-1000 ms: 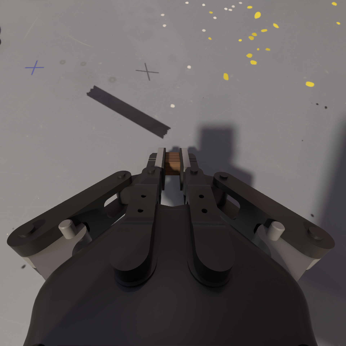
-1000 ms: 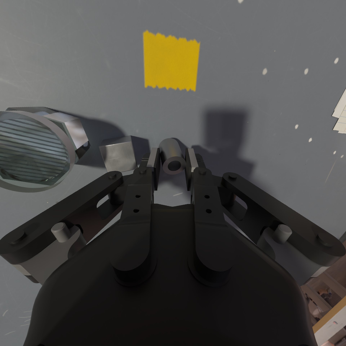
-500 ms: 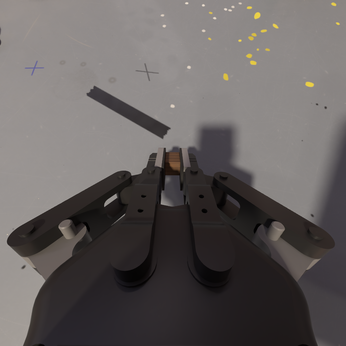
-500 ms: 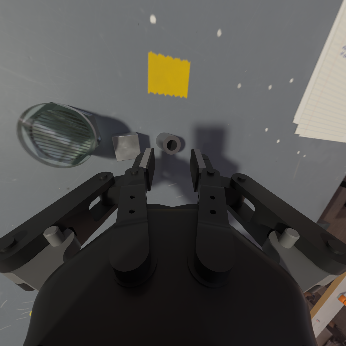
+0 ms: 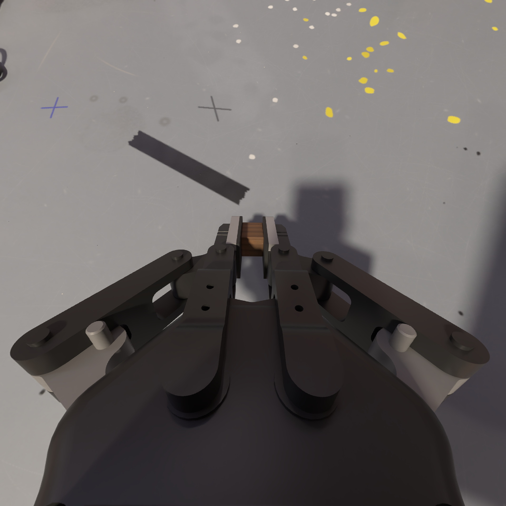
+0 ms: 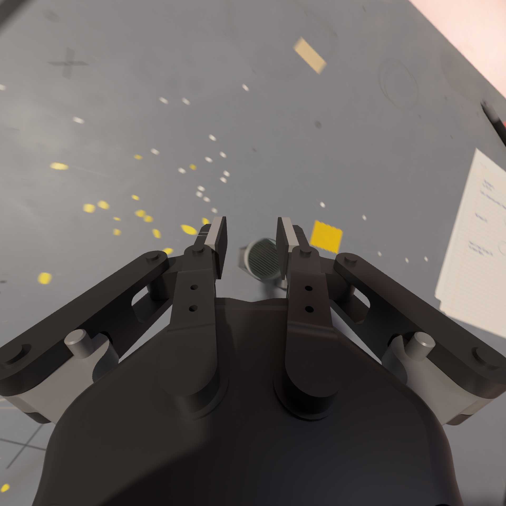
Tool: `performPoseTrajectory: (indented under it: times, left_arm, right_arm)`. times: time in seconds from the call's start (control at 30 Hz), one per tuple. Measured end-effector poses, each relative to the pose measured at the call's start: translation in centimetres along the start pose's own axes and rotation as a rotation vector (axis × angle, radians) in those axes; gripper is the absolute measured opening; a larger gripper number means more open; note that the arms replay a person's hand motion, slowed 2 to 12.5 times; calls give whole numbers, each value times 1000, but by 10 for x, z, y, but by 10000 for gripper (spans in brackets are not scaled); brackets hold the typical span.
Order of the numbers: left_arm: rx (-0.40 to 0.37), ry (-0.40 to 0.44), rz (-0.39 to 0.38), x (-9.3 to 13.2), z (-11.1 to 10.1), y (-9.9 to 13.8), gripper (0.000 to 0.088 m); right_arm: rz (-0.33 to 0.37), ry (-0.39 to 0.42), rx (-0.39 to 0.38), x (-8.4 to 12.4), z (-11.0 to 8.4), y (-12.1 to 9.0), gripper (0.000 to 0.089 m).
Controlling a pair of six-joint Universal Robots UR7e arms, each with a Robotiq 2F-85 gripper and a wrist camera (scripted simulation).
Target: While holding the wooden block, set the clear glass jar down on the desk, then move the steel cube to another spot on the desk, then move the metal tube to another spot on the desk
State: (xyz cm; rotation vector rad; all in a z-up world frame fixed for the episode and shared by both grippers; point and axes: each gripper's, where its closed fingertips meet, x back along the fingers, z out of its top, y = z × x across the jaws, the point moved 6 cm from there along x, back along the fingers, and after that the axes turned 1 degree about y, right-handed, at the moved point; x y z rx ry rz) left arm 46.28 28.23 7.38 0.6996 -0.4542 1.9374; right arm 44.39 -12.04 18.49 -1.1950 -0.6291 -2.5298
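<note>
Right gripper [image 6: 252, 243] empty, jaws apart, high over the desk [image 6: 273, 123].
Jar [image 6: 262, 260] lies far below between its fingers; left gripper [image 5: 253, 232] clamps the block [image 5: 252, 238].

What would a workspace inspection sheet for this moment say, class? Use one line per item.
Surface: grey desk, scratched, with yellow and white flecks.
Job's things: wooden block clamped in the left gripper; clear glass jar on the desk; steel cube and metal tube not visible.
Clutter: lined paper, yellow tape patch, black tape strip, drawn crosses.
Grippers: right gripper open, jaws empty, above the jar.
Cables: nothing seen.
Surroundings: plain pinkish surface beyond the desk edge.
</note>
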Motion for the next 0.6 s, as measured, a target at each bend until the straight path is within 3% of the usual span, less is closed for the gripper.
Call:
performPoseTrajectory:
  times: [0.33, 0.6]
  left_arm:
    - [-36, -14, 2, 1, -2, 1, 128]
    - [-60, 5, -26, 1, -1, 2, 128]
  right_arm:
    - [283, 257, 82, 11, 45, -90, 324]
    - [506, 334, 61, -6, 62, -136, 331]
